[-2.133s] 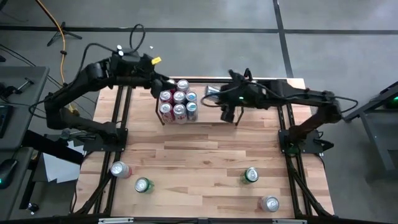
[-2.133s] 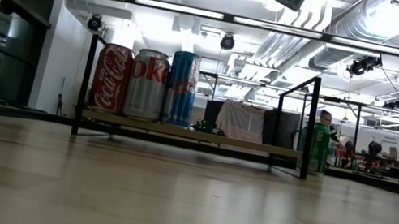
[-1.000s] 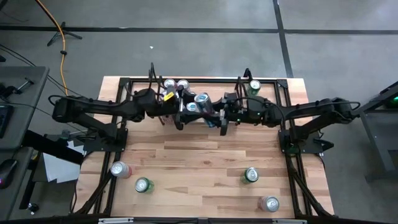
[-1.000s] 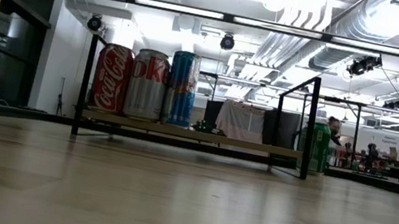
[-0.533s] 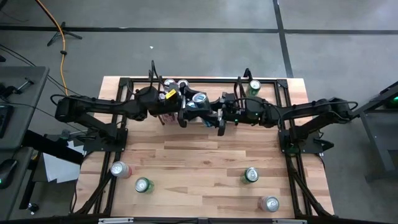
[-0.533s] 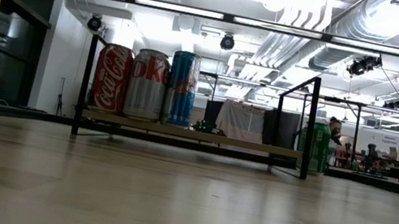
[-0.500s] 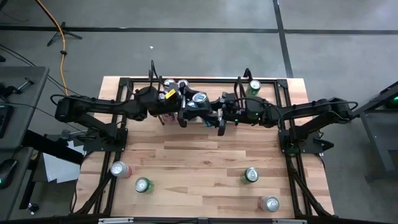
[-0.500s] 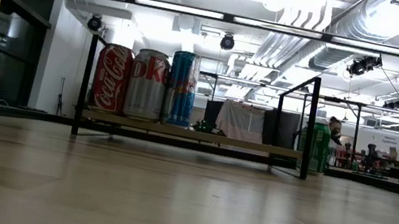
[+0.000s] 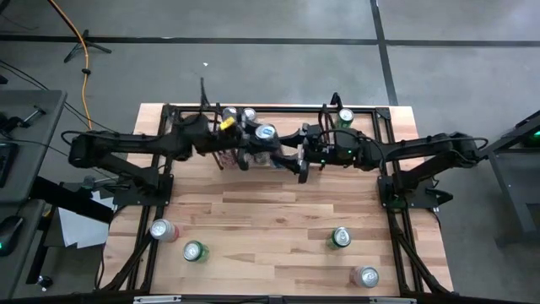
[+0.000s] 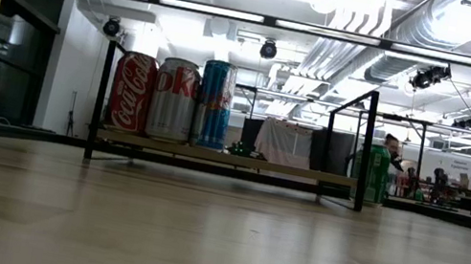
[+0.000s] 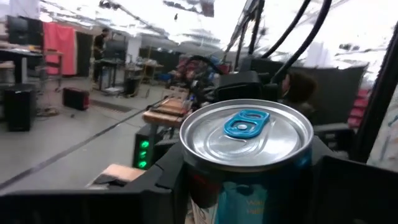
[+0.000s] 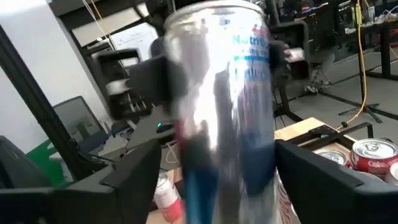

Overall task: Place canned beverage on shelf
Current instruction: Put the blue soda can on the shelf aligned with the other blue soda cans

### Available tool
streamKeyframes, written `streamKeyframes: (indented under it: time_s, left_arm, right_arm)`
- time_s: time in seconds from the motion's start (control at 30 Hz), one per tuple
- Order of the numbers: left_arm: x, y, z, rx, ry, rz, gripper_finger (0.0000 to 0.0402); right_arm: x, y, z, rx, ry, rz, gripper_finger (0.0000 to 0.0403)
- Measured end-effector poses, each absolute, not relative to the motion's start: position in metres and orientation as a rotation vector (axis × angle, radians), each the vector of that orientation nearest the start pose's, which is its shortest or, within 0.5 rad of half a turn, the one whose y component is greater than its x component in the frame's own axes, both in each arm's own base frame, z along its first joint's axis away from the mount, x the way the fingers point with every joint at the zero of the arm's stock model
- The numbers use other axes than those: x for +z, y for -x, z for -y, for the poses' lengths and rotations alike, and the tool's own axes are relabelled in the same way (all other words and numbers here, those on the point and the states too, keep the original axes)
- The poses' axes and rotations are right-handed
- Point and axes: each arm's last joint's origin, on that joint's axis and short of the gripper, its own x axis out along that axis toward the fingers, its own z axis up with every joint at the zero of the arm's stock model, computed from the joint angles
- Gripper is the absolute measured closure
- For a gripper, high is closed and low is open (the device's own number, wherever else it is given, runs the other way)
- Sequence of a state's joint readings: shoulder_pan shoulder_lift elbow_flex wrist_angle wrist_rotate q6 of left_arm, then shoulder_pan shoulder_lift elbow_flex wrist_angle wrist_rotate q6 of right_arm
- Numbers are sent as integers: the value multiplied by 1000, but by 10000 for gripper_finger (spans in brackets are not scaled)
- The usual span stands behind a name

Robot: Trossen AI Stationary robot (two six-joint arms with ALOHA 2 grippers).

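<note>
**Counter** (image 9: 278, 228): pale wood planks, edged by a black frame. Both arms reach in from the sides and meet over its far half.

**Left arm** (image 9: 126, 145) and **right arm** (image 9: 422, 148): stretched towards each other, wrists nearly facing, well above the counter. The low view catches only their undersides at its top edge.

**Shelf** (image 10: 230, 160): a low black-rod rack on a wood base at the back of the counter. Several upright cans (image 10: 171, 99) stand together at one end and the rest of the base is bare. The arms hide most of the shelf from above.

**Can** (image 9: 265, 133): the task's thing is a tall silver-and-blue can with a blue tab. It is upright in the air between the two wrists, above the shelf and not on it.

**Left jaws**: pinching the can, one finger on either side of its body.

**Right jaws**: spread, flanking the can with a gap showing on each side, so they carry none of its weight.

**Loose can** (image 9: 340, 237): one of several standing on the near half of the counter, well apart from the arms.

**Risk, as judged**: the left jaws alone hold a smooth, tall can. A shallow or off-centre pinch could let it slip or tilt and drop onto the cans below. If the right jaws back away crookedly, they may clip the can. Lowering the can too close to the grouped cans could topple them.
</note>
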State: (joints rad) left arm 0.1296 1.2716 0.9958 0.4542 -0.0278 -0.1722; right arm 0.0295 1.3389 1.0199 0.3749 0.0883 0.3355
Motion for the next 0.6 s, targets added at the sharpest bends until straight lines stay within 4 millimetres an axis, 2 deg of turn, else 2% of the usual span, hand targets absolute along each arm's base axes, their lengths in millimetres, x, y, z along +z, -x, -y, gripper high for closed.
streamKeyframes:
  time_s: [0.17, 0.27, 0.47, 0.6]
  left_arm:
    - [368, -260, -45, 250, 102, 54, 289]
    - [361, -256, -39, 260, 73, -50, 289]
    - [332, -281, -30, 319, -35, -201, 289]
    - [313, -299, -25, 320, -69, -259, 289]
  right_arm:
    - [353, -290, -1, -48, -335, -1, 95]
    - [360, -286, 4, -70, -313, -37, 93]
    - [396, -290, 12, -81, -181, -284, 92]
    - [411, -297, 19, -109, -127, -403, 91]
